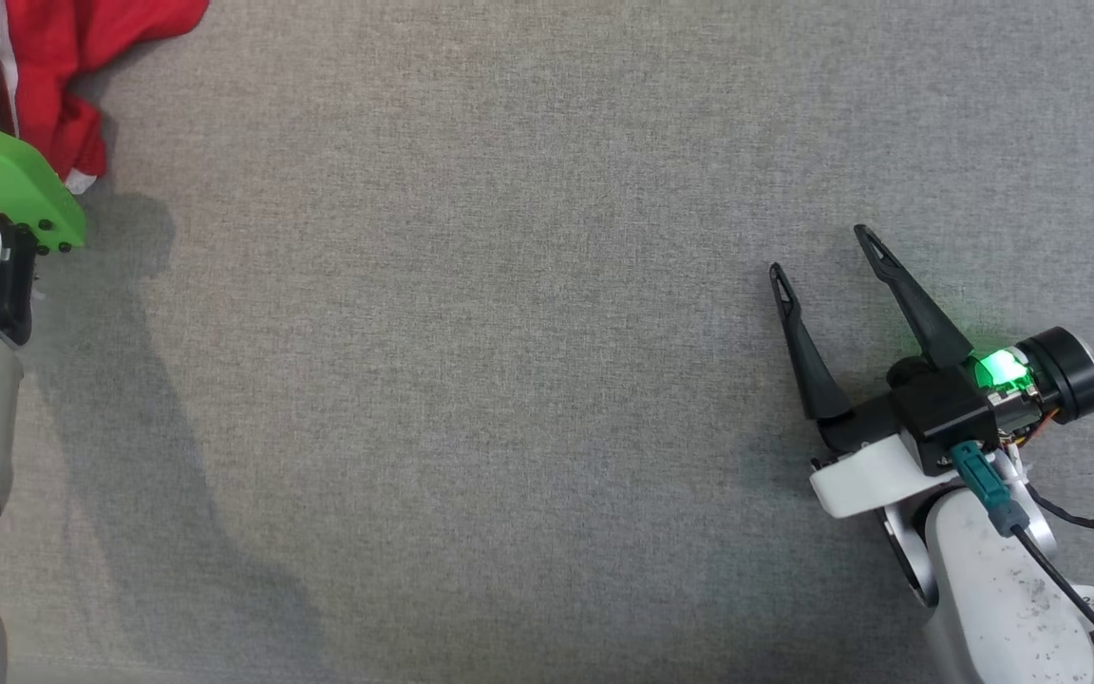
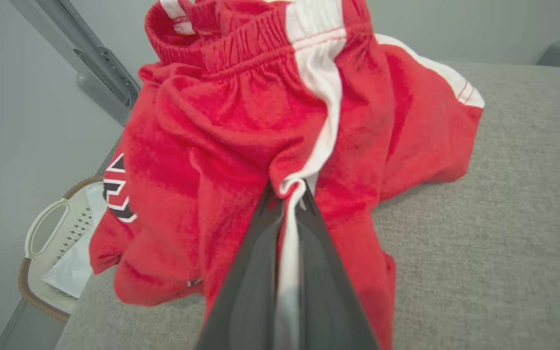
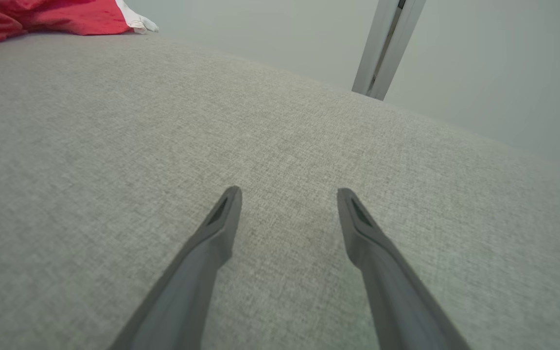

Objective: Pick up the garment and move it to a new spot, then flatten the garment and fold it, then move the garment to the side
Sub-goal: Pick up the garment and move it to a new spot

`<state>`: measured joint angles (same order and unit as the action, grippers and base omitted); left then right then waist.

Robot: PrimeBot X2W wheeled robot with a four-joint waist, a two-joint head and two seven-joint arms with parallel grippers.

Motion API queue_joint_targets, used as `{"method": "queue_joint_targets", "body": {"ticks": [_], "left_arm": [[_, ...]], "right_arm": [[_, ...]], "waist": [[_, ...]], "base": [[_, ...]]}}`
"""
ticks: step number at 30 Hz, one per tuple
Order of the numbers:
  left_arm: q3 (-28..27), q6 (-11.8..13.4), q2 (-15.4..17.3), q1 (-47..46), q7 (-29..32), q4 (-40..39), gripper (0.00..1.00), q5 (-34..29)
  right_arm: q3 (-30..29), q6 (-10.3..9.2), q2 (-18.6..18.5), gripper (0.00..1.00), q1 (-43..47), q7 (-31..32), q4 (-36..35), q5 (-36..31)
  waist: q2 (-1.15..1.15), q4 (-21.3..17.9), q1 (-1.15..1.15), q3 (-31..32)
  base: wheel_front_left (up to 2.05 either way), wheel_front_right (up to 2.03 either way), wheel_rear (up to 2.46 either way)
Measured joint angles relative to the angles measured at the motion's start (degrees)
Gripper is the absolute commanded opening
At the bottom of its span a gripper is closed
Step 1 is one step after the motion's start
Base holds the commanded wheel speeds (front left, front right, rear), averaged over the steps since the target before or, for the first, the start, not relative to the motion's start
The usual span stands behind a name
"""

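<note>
— Head view: where do we see the garment (image 1: pixel 53 57)?
— Crumpled and red, at the far left corner of the table (image 1: pixel 509 380). Our right hand (image 1: pixel 819 251) is near right, fingers wide, holding nothing.
— Left wrist view?
— Our left hand (image 2: pixel 289 193) is clamped on the garment's white stripe. A basket (image 2: pixel 42 243) stands beyond the table edge.
— Right wrist view?
— Fingers spread over grey table, with the garment far left.

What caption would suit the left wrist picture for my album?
Left pincer shut on the white stripe of crumpled red shorts on a grey fabric surface.
</note>
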<state>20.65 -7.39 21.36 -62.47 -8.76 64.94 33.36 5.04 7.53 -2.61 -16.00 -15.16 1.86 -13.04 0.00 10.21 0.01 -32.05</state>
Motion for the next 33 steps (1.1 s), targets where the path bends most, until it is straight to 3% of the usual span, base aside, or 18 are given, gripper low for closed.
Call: {"method": "queue_joint_targets", "body": {"ticks": [8, 18, 28, 33], "left_arm": [[2.61, 0.00, 4.30, -0.42, -1.91, -1.72, 0.00, 0.20], [9.07, 0.00, 9.46, -2.14, -2.38, -8.17, 0.00, -3.92], [16.47, 0.00, 11.52, -2.18, 0.97, -22.23, 0.00, -4.46], [18.89, 0.00, 9.60, -2.21, 3.61, -29.97, 0.00, -4.22]], "right_arm": [[0.88, 0.00, -0.11, 1.00, 0.14, 0.01, 1.49, 2.89], [1.29, 0.00, -0.16, 1.00, 2.81, 0.02, 3.54, 7.64], [0.37, 0.00, -0.16, 1.00, 6.93, 0.02, 4.59, 11.20], [-0.70, 0.00, -0.19, 1.00, 8.95, 0.03, 5.06, 12.39]], "waist": [[0.00, -0.08, 0.00, 3.53], [0.00, -1.40, 0.00, 11.40], [0.00, -5.37, -0.01, 19.73], [0.00, -8.68, -0.01, 22.80]], "base": [[0.00, 0.00, 0.00], [0.00, 0.00, 0.00], [0.00, 0.00, 0.00], [0.00, 0.00, 0.00]]}}
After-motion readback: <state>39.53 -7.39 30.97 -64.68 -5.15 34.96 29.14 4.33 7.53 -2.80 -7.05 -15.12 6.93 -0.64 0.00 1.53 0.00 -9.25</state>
